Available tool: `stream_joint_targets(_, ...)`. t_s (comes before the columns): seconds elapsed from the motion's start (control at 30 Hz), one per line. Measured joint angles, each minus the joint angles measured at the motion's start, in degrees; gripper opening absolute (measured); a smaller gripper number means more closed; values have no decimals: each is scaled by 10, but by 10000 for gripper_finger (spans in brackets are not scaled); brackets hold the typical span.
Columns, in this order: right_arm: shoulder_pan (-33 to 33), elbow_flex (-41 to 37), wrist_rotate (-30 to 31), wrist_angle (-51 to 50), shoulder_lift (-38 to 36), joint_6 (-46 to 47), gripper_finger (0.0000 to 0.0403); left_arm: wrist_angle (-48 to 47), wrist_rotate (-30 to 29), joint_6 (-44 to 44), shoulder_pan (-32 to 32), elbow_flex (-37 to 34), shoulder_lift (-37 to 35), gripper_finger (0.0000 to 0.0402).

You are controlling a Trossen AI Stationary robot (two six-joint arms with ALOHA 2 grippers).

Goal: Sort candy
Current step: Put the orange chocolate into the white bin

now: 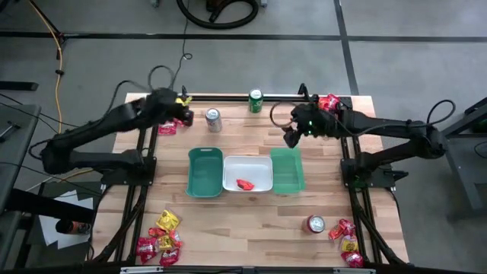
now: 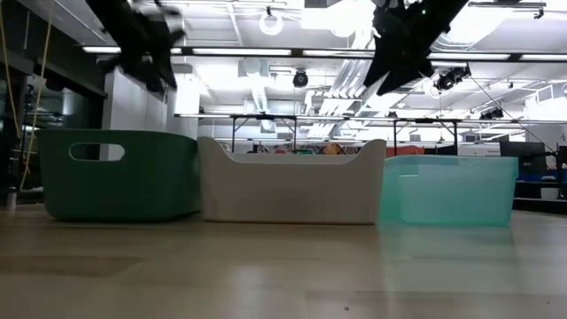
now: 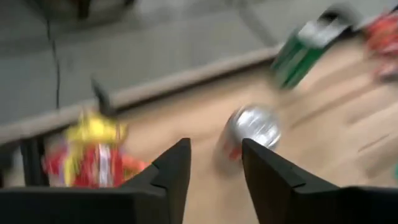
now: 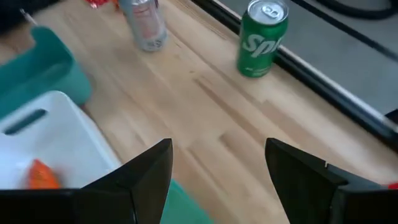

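Far-left bench corner: left gripper [image 3: 214, 165] above candy [image 1: 169, 125], jaws parted, empty.
Right gripper [image 4: 217, 171]: jaws wide, empty, far of teal tray [image 1: 287, 170].
White tray [image 1: 247, 174]: one orange candy.

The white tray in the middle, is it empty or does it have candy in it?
Not empty. The white tray holds one red-orange candy packet, seen from above.

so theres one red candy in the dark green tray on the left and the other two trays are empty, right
Not quite. The single red candy lies in the white middle tray, not the dark green tray. The high view shows this. The dark green tray and the light green tray look empty there.
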Motion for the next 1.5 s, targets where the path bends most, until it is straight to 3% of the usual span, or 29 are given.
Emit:
stream_joint_targets(0.13, -65, 0, -48, 11, 0, -53, 252, -58, 54, -31, 58, 0, 105, 156)
stream_joint_targets(0.23, -102, 0, -94, 10, 0, -69, 252, -96, 53, -51, 93, 0, 172, 162)
stream_joint_targets(0.37, -131, 0, -133, 10, 0, -103, 252, -78, 53, -42, 124, -1, 238, 163)
stream_joint_targets(0.8, -146, 0, -154, 10, 0, -159, 252, -6, 97, 142, 162, -1, 337, 163)
stream_joint_targets(1.17, -146, -1, -154, 10, 0, -168, 252, 6, 61, 172, 161, -1, 416, 162)
stream_joint_targets(1.27, -146, -1, -154, 10, 0, -168, 252, -1, 52, 173, 156, 1, 422, 141)
stream_joint_targets(1.43, -146, -1, -153, 10, 0, -163, 252, -38, 47, 172, 148, -2, 389, 23)
stream_joint_targets(1.5, -146, -1, -153, 11, 0, -152, 252, -44, 51, 168, 146, -1, 361, 13)
